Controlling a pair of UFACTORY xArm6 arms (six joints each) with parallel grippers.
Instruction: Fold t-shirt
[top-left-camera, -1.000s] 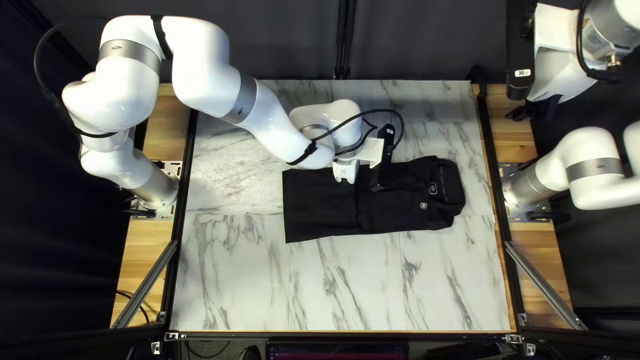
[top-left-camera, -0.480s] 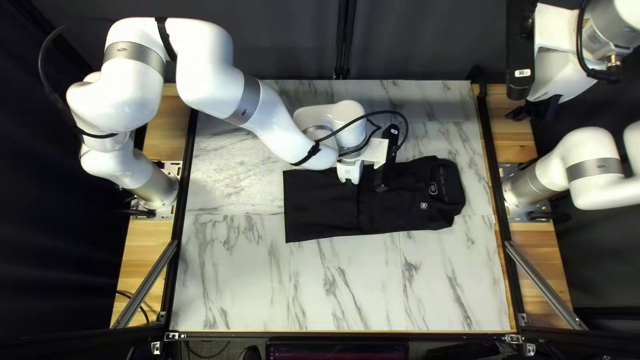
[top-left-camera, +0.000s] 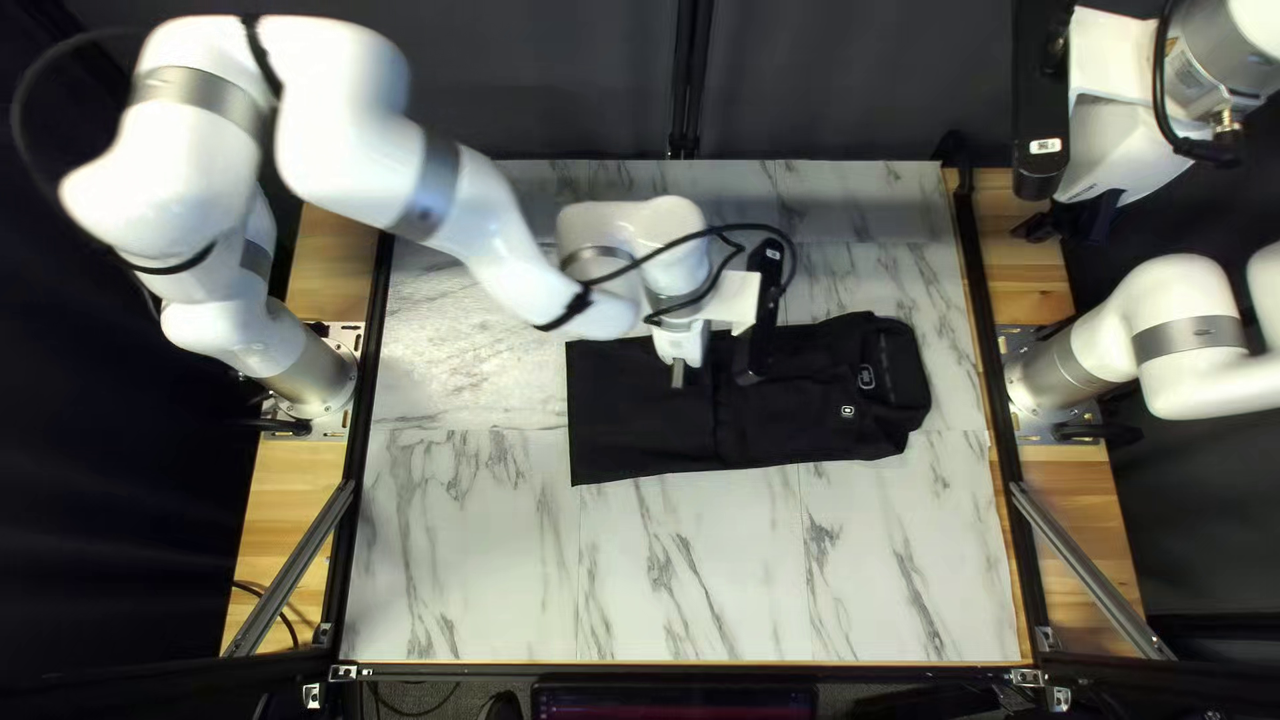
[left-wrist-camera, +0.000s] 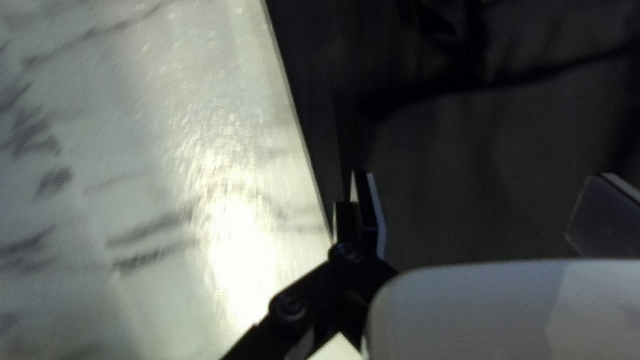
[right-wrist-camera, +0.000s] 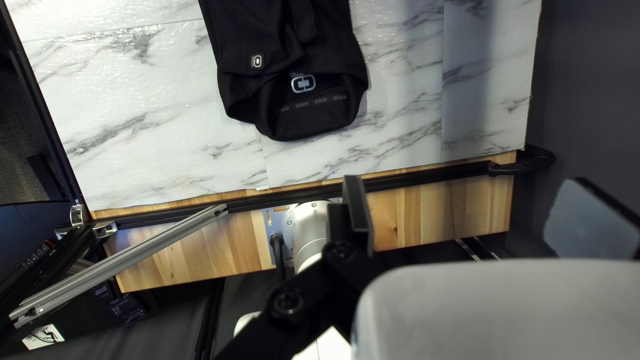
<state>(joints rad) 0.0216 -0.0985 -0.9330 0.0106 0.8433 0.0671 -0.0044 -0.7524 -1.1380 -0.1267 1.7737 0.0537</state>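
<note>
Across the middle of the table [top-left-camera: 467, 574] lies the shirt [top-left-camera: 814, 414], collar [top-left-camera: 910, 374] toward three o'clock, hem [top-left-camera: 587, 427] toward nine in the top left view. Its sides look folded in; crosswise folding is, I judge, left. My left gripper [left-wrist-camera: 483, 213], released, hangs by its twelve o'clock edge, hiding some. My right gripper [right-wrist-camera: 473, 217] is empty, fingers spread, toward two. A screen [top-left-camera: 674, 702] sits beyond six.
</note>
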